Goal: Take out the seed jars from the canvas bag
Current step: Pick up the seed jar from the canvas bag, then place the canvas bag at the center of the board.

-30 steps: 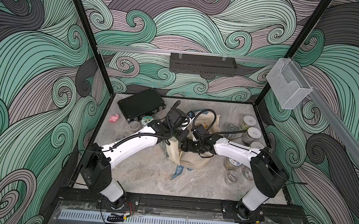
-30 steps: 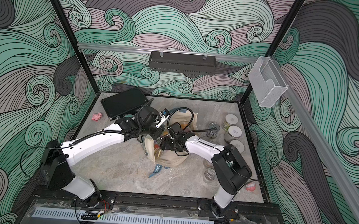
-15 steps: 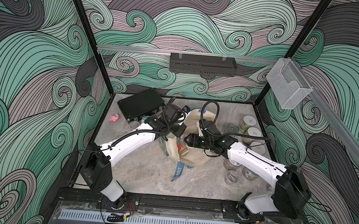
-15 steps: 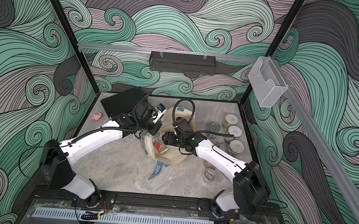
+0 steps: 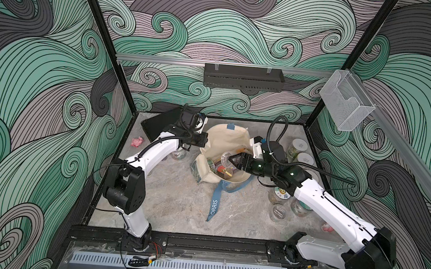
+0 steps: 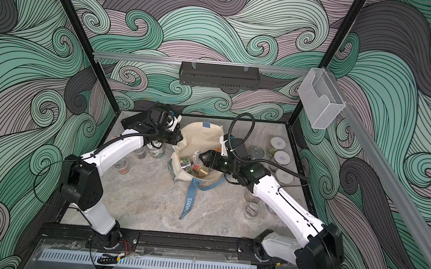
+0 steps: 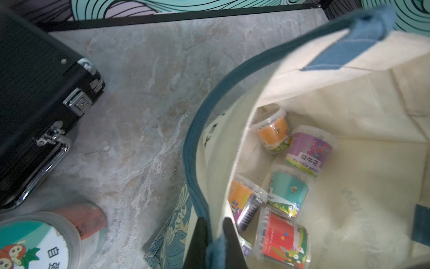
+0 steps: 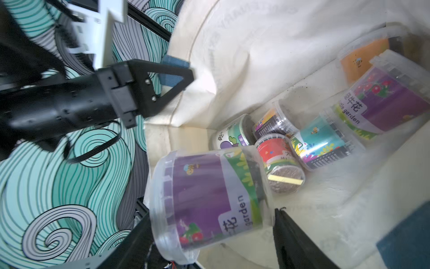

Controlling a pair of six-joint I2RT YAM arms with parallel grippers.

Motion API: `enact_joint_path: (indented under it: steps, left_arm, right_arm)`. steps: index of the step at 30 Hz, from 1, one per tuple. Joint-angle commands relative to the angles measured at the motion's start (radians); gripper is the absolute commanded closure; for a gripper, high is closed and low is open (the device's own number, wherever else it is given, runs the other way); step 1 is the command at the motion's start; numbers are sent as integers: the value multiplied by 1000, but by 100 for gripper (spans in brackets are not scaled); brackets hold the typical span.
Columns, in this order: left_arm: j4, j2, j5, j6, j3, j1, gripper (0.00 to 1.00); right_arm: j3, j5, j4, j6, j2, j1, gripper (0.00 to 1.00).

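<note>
In both top views the canvas bag point(image 5: 224, 138) sits just past the table's centre toward 12 o'clock, and I come at it from two sides. My left gripper point(image 7: 214, 233) reaches in from 9 o'clock. Only the wrist views show its jaws pinched narrow on the bag's blue-edged rim. My right gripper point(image 5: 231, 160) comes in from 3 o'clock at the bag's mouth. The right wrist view shows what the top views only hint at: its jaws are clamped on a purple-labelled seed jar point(image 8: 209, 198), nearer the mouth than the rest. The other seed jars point(image 7: 288, 186) lie on their sides at the bottom of the bag, with orange, purple, teal and red labels.

Around the bag, a black hard case point(image 5: 157, 125) lies at 10 o'clock and a pink lump point(image 5: 137, 141) at 9 o'clock by the wall. The bag's lettered strap point(image 5: 215, 201) trails toward 6 o'clock. White-lidded jars point(image 5: 299, 147) stand at 2 o'clock. Clear jars point(image 5: 278, 212) stand at 4 o'clock, partly covered by my right arm. My left arm partly covers a sticker-lidded jar point(image 6: 155, 150) and its neighbours at 9 o'clock.
</note>
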Motion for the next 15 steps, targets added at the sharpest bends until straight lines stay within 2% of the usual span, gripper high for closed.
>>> enact_joint_path:
  steps: [1, 4, 7, 11, 15]
  left_arm:
    - [-63, 50, 114, -75, 70, 96, 80]
    - [-84, 51, 163, -97, 93, 138, 55]
    - [-57, -9, 200, -104, 71, 140, 35]
    - [38, -100, 242, -112, 3, 127, 20]
    - [39, -194, 252, -80, -6, 111, 8]
  right_arm:
    - [-10, -113, 15, 54, -26, -22, 30]
    - [-16, -168, 38, 88, -35, -38, 30]
    - [-16, -217, 64, 121, -39, -57, 30]
    - [-17, -266, 100, 169, -45, -85, 30]
    - [-15, -314, 151, 228, -48, -115, 30]
